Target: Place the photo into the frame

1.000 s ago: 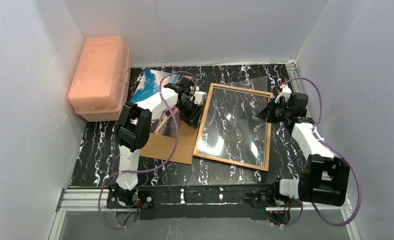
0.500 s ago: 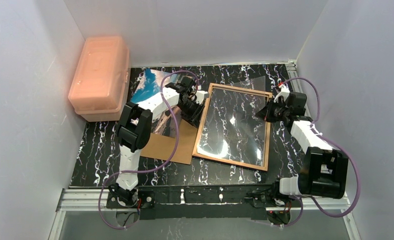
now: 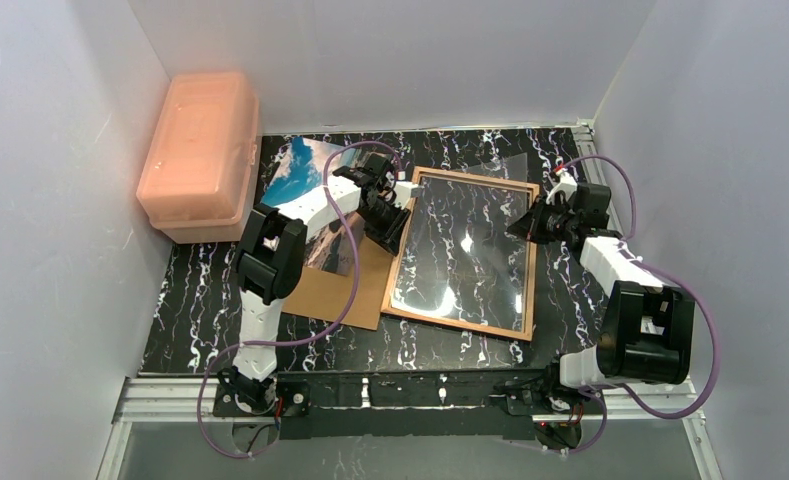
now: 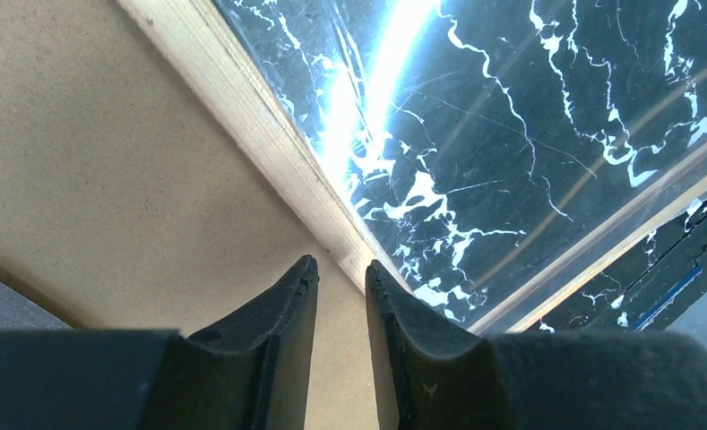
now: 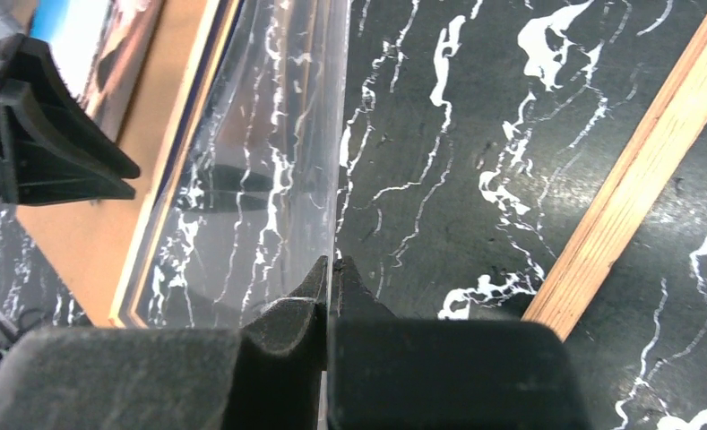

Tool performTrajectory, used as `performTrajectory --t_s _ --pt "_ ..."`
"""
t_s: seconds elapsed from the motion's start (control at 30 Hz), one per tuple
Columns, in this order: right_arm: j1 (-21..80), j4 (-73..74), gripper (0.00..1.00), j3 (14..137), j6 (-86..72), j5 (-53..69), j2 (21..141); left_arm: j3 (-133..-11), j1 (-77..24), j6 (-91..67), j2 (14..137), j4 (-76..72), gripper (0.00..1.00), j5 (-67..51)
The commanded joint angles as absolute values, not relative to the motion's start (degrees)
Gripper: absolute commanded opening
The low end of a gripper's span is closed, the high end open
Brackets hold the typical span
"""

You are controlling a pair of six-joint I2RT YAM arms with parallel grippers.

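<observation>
The frame (image 3: 460, 323) lies in the middle of the table with its wood-brown back edges up. My right gripper (image 3: 523, 224) is shut on the right edge of its clear glazing pane (image 5: 269, 152), and that side of the pane is raised and tilted above the frame's right rail (image 5: 636, 170). My left gripper (image 4: 341, 269) hangs over the brown backing board (image 4: 107, 161), just beside the frame's left rail (image 4: 269, 152); its jaws stand a narrow gap apart with nothing between them. The photo (image 3: 295, 172) lies at the back left, partly under my left arm.
A pink lidded box (image 3: 200, 150) stands at the back left against the wall. The backing board (image 3: 335, 292) lies left of the frame and partly under the photo. White walls close in the black marbled table (image 3: 200, 310) on three sides.
My right gripper has drawn the pane's right edge slightly leftward. My left gripper's jaws have narrowed beside the frame's left rail.
</observation>
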State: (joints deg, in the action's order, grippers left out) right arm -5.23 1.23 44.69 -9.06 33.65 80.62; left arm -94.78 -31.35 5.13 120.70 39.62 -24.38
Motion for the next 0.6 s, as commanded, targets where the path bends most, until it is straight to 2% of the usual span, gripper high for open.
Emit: performTrajectory --t_s 0.0,0.27,0.57 --pt "-5.1 -3.7 0.01 46.4 -13.3 40.0 79.4 -94.8 -31.6 6.0 121.1 40.3 0.24 -24.4" --pt "-5.1 -9.5 0.01 46.4 -26.1 45.8 72.9 -94.9 -31.3 4.1 119.7 40.4 0.21 -26.8" --pt "-5.0 -3.3 0.01 53.8 -32.2 50.4 73.3 -96.0 -24.2 0.4 112.3 41.3 0.19 -34.1"
